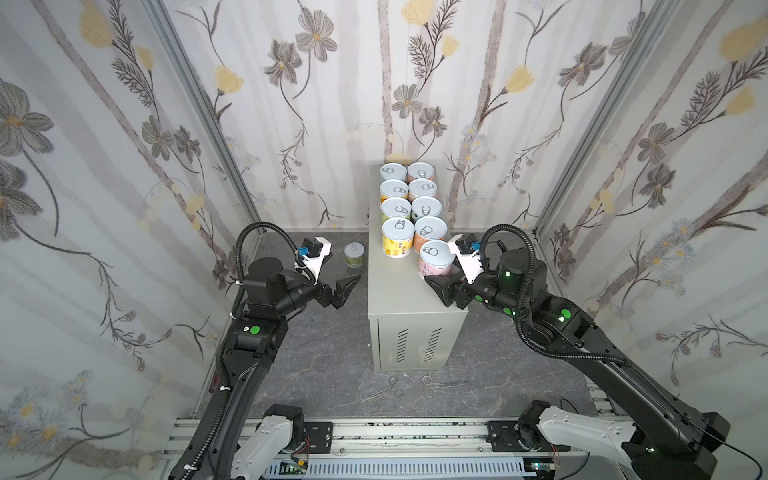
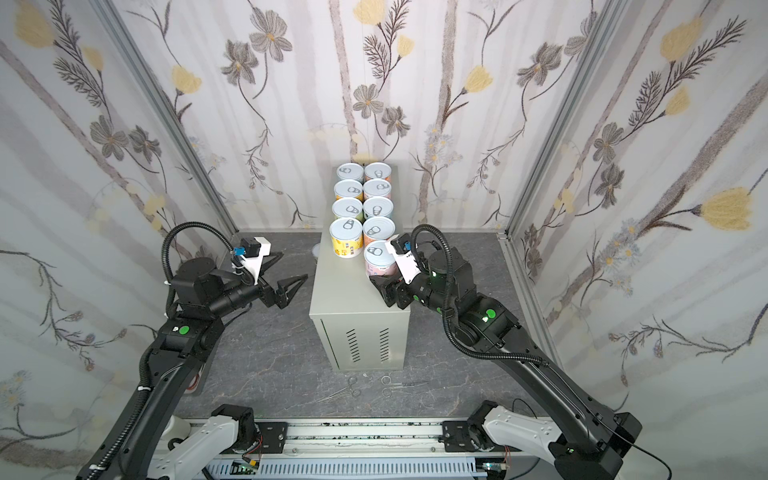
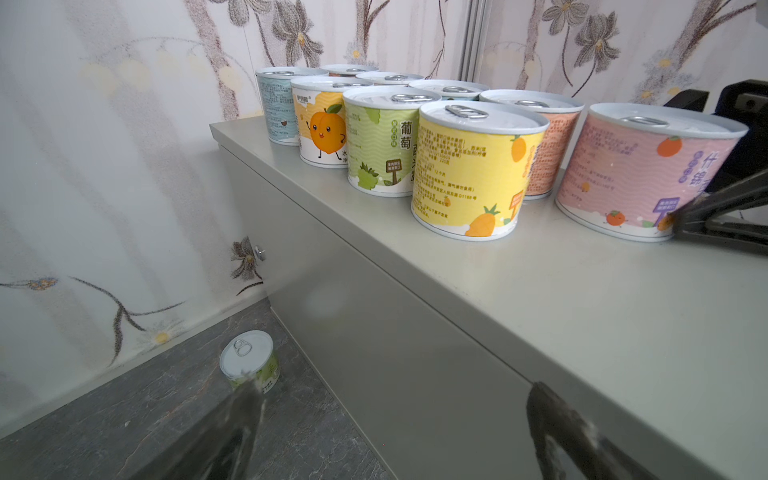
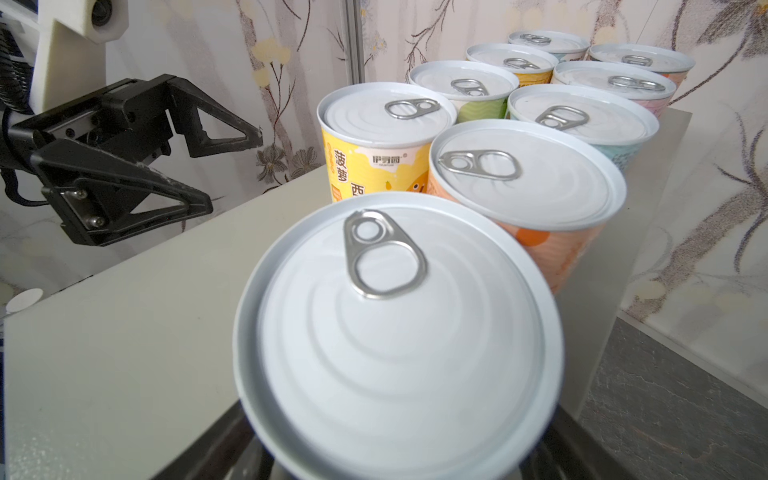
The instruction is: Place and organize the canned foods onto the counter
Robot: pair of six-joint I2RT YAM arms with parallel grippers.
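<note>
Marbled floor point(image 1: 324, 353) lay beneath our left gripper point(image 2: 294, 265), jaws wide and empty; beyond it one green tin point(image 1: 354, 254) stood beside the counter point(image 1: 399, 299). Our right gripper point(image 1: 442, 272) straddled the pink tin point(image 1: 436, 253), ninth on top. Clamped or released, we couldn't tell. Eight other tins point(image 1: 424, 208) were ranked behind.

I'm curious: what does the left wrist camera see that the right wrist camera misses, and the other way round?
Only the left wrist view shows a green can standing on the dark floor beside the counter, and the pink can with its label. Only the right wrist view shows the left fingers in full, spread open with nothing between them, beside the counter. Both show the nine cans in two rows on the counter top.
</note>
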